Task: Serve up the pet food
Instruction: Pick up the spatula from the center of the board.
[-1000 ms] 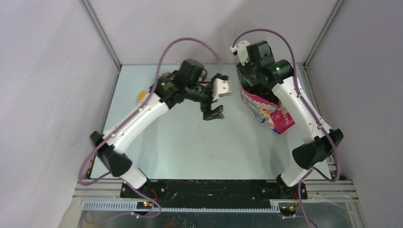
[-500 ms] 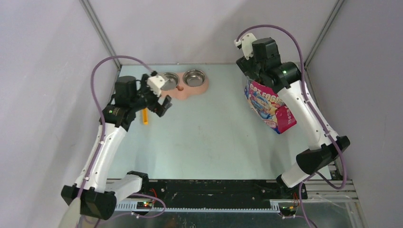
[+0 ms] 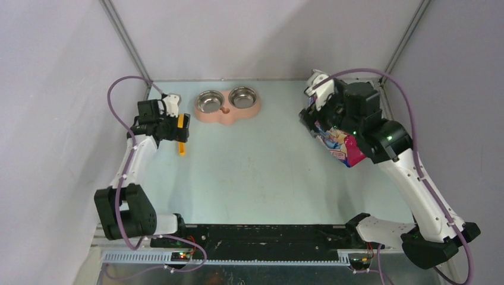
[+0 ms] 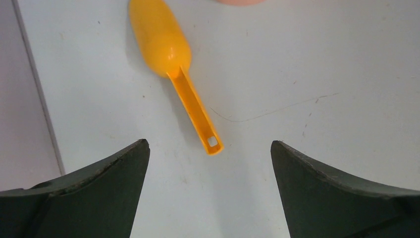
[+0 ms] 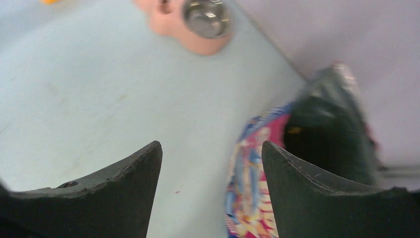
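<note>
Pale blue-green counter (image 3: 255,172), grey walls on three sides. Your left tool (image 4: 209,145) hangs spread wide above the handle end of the yellow plastic scoop (image 4: 163,39), gripping nothing. Your right tool (image 5: 211,146) is likewise spread and empty. The glossy blue, pink and white cat food bag (image 5: 250,198) sits just beside one finger, on the counter's right side. Its contents cannot be made out. The pink twin-bowl feeder with steel bowls (image 3: 227,114) stands at the far edge.

Open cartoon-printed pet-food bag (image 3: 343,147), far right
</note>
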Available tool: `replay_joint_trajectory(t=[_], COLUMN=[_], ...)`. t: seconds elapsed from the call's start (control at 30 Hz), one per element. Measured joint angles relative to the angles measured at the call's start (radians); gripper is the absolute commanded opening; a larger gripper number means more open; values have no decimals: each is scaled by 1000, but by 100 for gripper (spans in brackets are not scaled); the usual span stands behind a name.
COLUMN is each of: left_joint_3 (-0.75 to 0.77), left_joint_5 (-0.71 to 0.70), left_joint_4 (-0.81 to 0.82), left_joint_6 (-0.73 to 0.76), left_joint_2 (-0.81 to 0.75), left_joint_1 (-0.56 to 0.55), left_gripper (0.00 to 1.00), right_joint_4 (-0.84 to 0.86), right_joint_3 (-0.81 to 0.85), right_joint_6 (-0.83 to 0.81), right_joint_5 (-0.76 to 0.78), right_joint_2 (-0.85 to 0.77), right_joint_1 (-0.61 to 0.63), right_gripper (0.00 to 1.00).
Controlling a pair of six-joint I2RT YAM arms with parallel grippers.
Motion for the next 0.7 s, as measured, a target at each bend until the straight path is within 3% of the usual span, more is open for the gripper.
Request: replay_joint_trajectory(t=[0.27, 0.7], left_joint_3=[56, 75], left_joint_5=[-107, -242], left_joint_4=[7, 12], left_joint_6=[-117, -185], left_joint_2=[193, 375], left_joint_1=[0, -69], left_gripper=[89, 83], right_joint_4=[27, 83], right_joint_3=[-175, -235], right_joint_6=[2, 2], right_joint_5=[-235, -298], right_joint_2=[-5, -6], right_joint_1=[50, 87], right_gripper=[77, 78])
